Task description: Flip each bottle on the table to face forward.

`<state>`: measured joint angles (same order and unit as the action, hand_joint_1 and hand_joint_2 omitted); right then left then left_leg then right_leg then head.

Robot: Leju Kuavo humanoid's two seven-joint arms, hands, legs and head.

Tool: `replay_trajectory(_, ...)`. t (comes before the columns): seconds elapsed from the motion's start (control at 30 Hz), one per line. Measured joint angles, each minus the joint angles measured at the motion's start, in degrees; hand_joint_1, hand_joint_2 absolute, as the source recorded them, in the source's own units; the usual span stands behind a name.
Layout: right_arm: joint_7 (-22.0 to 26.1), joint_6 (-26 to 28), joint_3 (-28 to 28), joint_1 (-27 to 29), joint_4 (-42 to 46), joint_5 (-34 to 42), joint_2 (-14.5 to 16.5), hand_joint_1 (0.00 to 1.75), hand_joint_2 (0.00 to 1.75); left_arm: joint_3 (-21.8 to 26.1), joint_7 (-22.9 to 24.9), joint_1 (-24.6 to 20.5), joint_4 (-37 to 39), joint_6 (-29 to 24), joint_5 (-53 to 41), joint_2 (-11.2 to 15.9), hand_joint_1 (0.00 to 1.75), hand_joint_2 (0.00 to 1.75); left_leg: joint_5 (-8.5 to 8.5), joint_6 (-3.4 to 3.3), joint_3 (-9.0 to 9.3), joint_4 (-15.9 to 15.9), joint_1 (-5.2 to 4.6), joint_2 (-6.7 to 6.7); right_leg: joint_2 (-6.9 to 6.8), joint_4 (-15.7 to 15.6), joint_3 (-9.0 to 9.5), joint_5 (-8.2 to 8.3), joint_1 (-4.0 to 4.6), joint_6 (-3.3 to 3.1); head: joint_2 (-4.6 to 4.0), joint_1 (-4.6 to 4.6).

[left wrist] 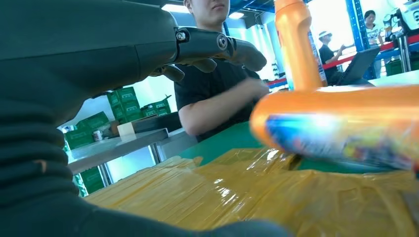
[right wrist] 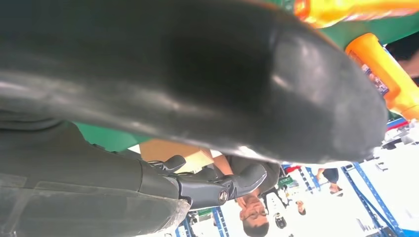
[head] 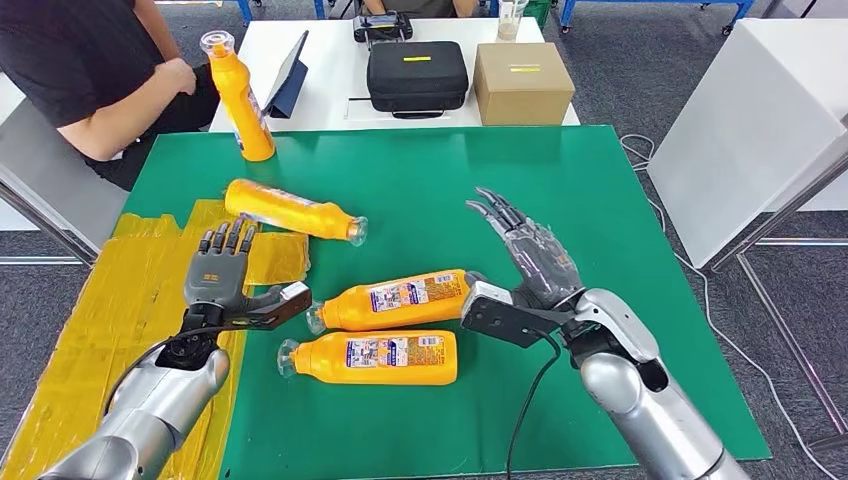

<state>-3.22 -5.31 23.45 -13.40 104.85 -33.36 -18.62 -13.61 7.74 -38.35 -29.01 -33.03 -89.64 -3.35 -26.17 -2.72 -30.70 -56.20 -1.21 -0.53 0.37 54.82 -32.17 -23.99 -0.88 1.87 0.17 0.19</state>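
Left hand: the left hand [head: 222,272] hovers low over the yellow taped patch [head: 120,290] at the mat's left side, fingers straight and a little apart, holding nothing. It sits just short of the plain-backed bottle.
Upright bottle: one orange bottle [head: 238,95] stands on end at the far left corner of the green mat [head: 600,200], clear cap up, near a seated person's arm [head: 130,115]. I'd judge it needs no work from here.
Plain-backed bottle: this orange bottle [head: 293,211] lies on its side beyond the left hand, cap pointing right, with no label showing on top. It looks like the one to turn over.
How to do it: to my eye the left hand should settle its fingers across the bottle's body, not the cap, then roll it about its long axis until the printed side comes up. A smooth round body will tend to roll on, so slow pressure seems wise.
Labelled pair: two more orange bottles lie mid-mat, an upper bottle [head: 395,300] and a lower bottle [head: 375,358], caps to the left, colourful labels already upward.
Right hand: the right hand [head: 530,255] is raised beside the upper bottle's base end, fingers spread and pointing away, gripping nothing; whether its thumb touches that bottle I cannot tell.
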Motion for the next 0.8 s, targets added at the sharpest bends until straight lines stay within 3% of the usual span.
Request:
replay_trajectory(0.2, 0.3, 0.4, 0.7, -0.1, -0.5, -0.7, 0.0, 0.00, 0.00, 0.9, -1.0, 0.2, -0.3, -1.9, 1.1, 0.5, 0.00, 0.00, 0.00, 0.00, 0.00, 0.0, 0.00, -0.01, -0.01, 0.0, 0.00, 0.00, 0.00, 0.00, 0.02, -0.02)
replay_trajectory(0.27, 0.4, 0.8, 0.9, 0.3, -0.6, -1.5, 0.2, 0.00, 0.00, 2.2, -4.4, 0.7, -1.7, -3.1, 5.5, 0.4, 0.00, 0.00, 0.00, 0.00, 0.00, 0.0, 0.00, -0.01, -0.01, 0.0, 0.00, 0.00, 0.00, 0.00, 0.01, -0.01)
replay_trajectory(0.4, 1.1, 1.4, 2.3, 1.5, -1.3, -2.7, 0.5, 0.00, 0.00, 7.6, -15.5, 3.7, -11.9, -0.6, 26.8, -0.4, 0.00, 0.00, -0.01, 0.00, -0.01, 0.0, 0.00, 0.07, 0.01, 0.0, -0.01, 0.00, 0.00, 0.00, 0.00, -0.01)
replay_trajectory(0.53, 1.3, 1.8, 4.1, 2.1, -2.4, -3.4, 0.9, 0.00, 1.75, 11.0, -18.2, 6.1, -22.7, 3.1, 36.0, -0.8, 0.00, 0.00, -0.01, 0.00, -0.01, 0.0, 0.00, 0.02, 0.00, 0.0, -0.01, 0.00, 0.00, 0.00, 0.00, -0.01)
replay_trajectory(0.6, 1.1, 1.7, 4.8, 2.1, -2.8, -4.1, 1.2, 0.00, 1.75, 12.3, -19.9, 7.3, -26.4, 4.1, 40.7, -1.0, 0.00, 0.00, -0.01, 0.00, -0.01, 0.0, 0.00, 0.02, 0.00, 0.0, 0.00, 0.00, 0.00, 0.00, 0.00, -0.01)
replay_trajectory(0.8, -3.7, 1.3, 9.1, 2.3, -4.5, -11.8, 2.7, 0.00, 1.75, 16.1, -23.4, 10.7, -37.7, 12.1, 68.8, -1.1, 0.00, 0.00, -0.01, 0.00, 0.02, 0.0, 0.04, 0.11, 0.04, 0.0, -0.01, -0.01, 0.02, 0.00, 0.00, 0.00)
